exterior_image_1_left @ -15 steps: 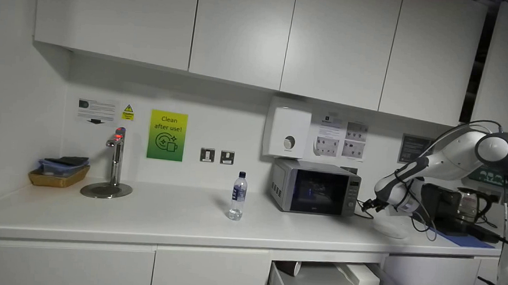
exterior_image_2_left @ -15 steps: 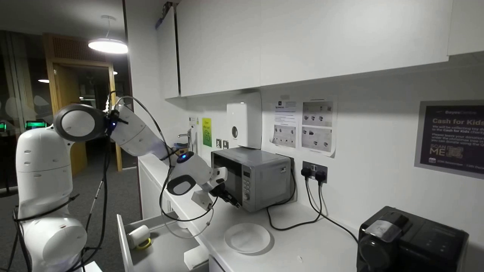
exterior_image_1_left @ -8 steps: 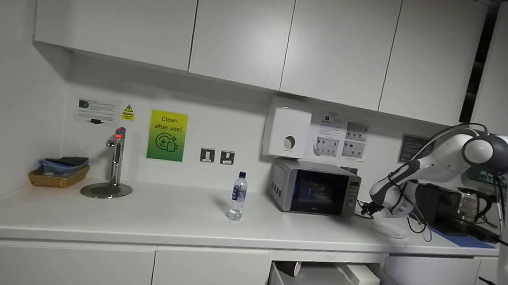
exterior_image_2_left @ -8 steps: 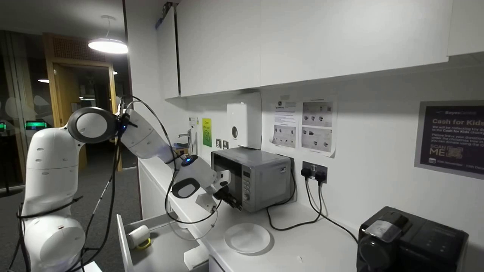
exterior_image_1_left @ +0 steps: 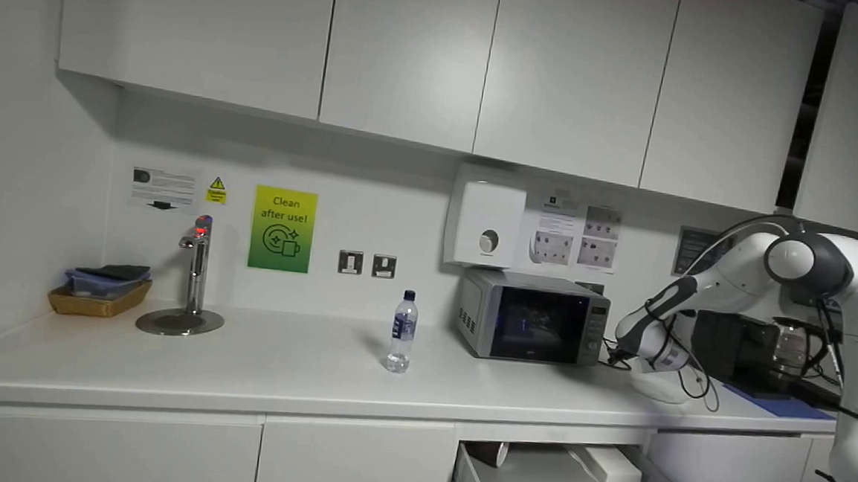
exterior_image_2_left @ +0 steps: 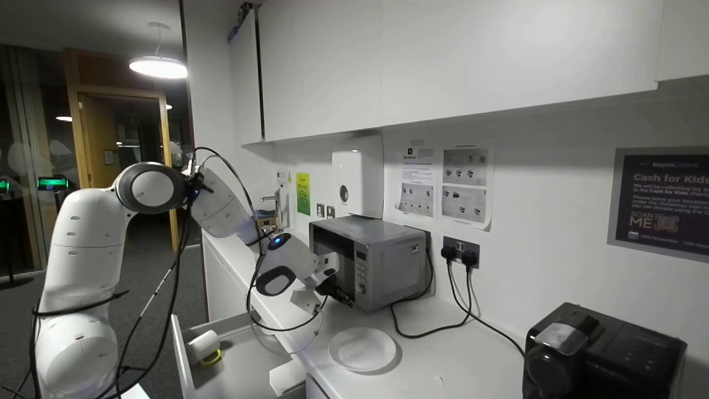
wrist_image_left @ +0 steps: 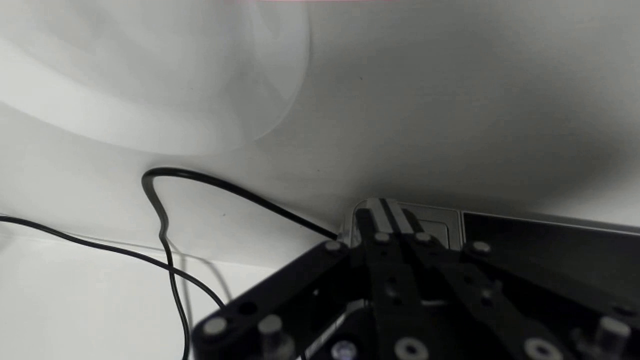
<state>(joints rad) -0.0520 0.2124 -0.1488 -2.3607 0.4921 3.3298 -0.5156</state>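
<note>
In the wrist view my gripper is shut, its two pale fingertip pads side by side with only a thin dark line between them. Nothing is held. The fingertips overlap the lower corner of the control panel of the grey microwave; whether they touch it I cannot tell. The microwave's door looks closed. A white plate lies on the counter just beside the gripper, and its rim fills the upper left of the wrist view.
A pulled-out drawer below the counter holds a white mug and a white box. Black cables run behind the plate. A coffee machine and a water bottle stand on the counter.
The gripper's fingers have come together from an open stance. The arm's upper links have swung forward toward the microwave, while the gripper itself has shifted only slightly.
</note>
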